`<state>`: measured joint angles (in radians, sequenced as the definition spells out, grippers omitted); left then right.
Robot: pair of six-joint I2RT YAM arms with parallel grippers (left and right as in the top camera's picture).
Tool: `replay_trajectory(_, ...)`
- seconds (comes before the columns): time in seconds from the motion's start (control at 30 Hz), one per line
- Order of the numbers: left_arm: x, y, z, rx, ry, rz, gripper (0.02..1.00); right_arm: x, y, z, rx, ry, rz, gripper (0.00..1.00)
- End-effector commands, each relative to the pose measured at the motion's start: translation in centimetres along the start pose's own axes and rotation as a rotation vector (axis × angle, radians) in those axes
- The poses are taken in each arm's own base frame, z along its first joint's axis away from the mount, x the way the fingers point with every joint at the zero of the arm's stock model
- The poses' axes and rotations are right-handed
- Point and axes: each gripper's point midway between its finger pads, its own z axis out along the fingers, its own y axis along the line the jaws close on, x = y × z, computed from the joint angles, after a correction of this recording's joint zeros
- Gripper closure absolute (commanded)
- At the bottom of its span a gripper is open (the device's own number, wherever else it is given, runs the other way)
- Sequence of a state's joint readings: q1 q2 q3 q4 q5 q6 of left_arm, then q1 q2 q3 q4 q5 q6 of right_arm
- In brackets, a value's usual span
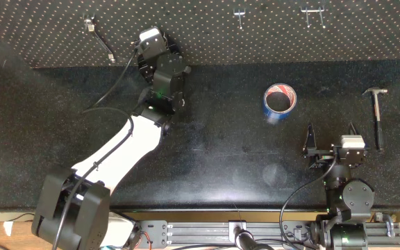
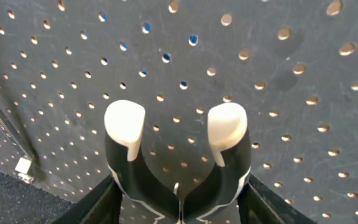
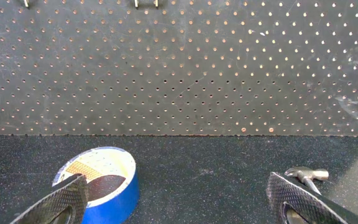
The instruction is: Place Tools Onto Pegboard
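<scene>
My left gripper (image 2: 176,134) holds a tool with black, white-tipped handles, close in front of the black pegboard (image 2: 278,74); from above it (image 1: 155,45) sits at the board's foot, left of centre. A slim dark tool (image 1: 103,42) hangs on the board left of it. A blue tape roll (image 1: 280,101) lies on the table, with a hammer (image 1: 377,114) to its right. My right gripper (image 1: 331,135) rests open near the front, between the tape roll (image 3: 98,180) and the hammer head (image 3: 306,175), touching neither.
Two bare metal hooks (image 1: 239,15) (image 1: 313,14) stick out of the pegboard's upper right. The black table (image 1: 214,139) stretches between the arms. The hanging tool's lower end (image 2: 22,165) shows beside my left fingers.
</scene>
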<state>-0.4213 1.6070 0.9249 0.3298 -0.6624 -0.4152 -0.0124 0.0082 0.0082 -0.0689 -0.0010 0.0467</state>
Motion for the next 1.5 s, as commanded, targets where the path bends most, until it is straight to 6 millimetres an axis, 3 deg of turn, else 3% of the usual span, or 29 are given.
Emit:
replay_trajectory(0.03,-0.6,-0.3,0.2,0.005,-0.012,0.001,0.586,0.2,-0.3,0.0,0.013,0.002,-0.007,0.066)
replay_trajectory(0.27,-0.6,-0.3,0.2,0.006,-0.012,0.001,0.316,0.2,-0.3,0.0,0.013,0.002,-0.007,0.069)
replay_trajectory(0.33,-0.6,-0.3,0.2,0.005,-0.012,0.001,0.207,0.2,-0.3,0.0,0.013,0.002,-0.007,0.066)
replay_trajectory(0.4,-0.7,-0.3,0.2,0.006,-0.013,0.0,0.023,0.2,-0.3,0.0,0.013,0.002,-0.007,0.069)
replay_trajectory(0.5,-2.9,0.2,-0.8,0.014,-0.043,-0.028,0.023,0.2,-0.3,0.0,0.013,0.002,-0.007,0.069)
replay_trajectory(0.6,-4.8,2.2,-2.0,0.058,-0.017,-0.045,0.023,0.2,-0.3,0.0,0.013,0.002,-0.007,0.066)
replay_trajectory(0.7,-3.6,6.3,-3.8,0.097,0.023,-0.066,0.023,0.2,-0.3,0.0,0.013,0.002,-0.007,0.066)
replay_trajectory(0.8,-1.8,11.2,-6.8,0.058,-0.021,-0.106,0.023,0.2,-0.3,0.0,0.013,0.002,-0.007,0.069)
replay_trajectory(0.97,0.3,16.5,-10.4,0.065,-0.146,-0.178,0.023,0.2,-0.3,0.0,0.013,0.002,-0.007,0.069)
replay_trajectory(1.1,0.5,19.9,-12.7,0.021,-0.261,-0.222,0.025,0.2,-0.3,0.0,0.013,0.002,-0.007,0.069)
replay_trajectory(1.17,1.8,20.6,-13.4,0.025,-0.288,-0.229,0.023,0.2,-0.3,0.0,0.013,0.002,-0.007,0.069)
replay_trajectory(1.3,1.8,20.1,-13.9,0.061,-0.282,-0.221,0.023,0.2,-0.3,0.0,0.013,0.002,-0.007,0.071)
replay_trajectory(1.37,3.2,19.9,-13.9,0.073,-0.225,-0.206,0.023,0.2,-0.3,0.0,0.013,0.002,-0.007,0.069)
replay_trajectory(1.5,4.7,18.0,-14.7,0.173,-0.173,0.032,0.023,0.2,-0.3,0.0,0.013,0.002,-0.007,0.069)
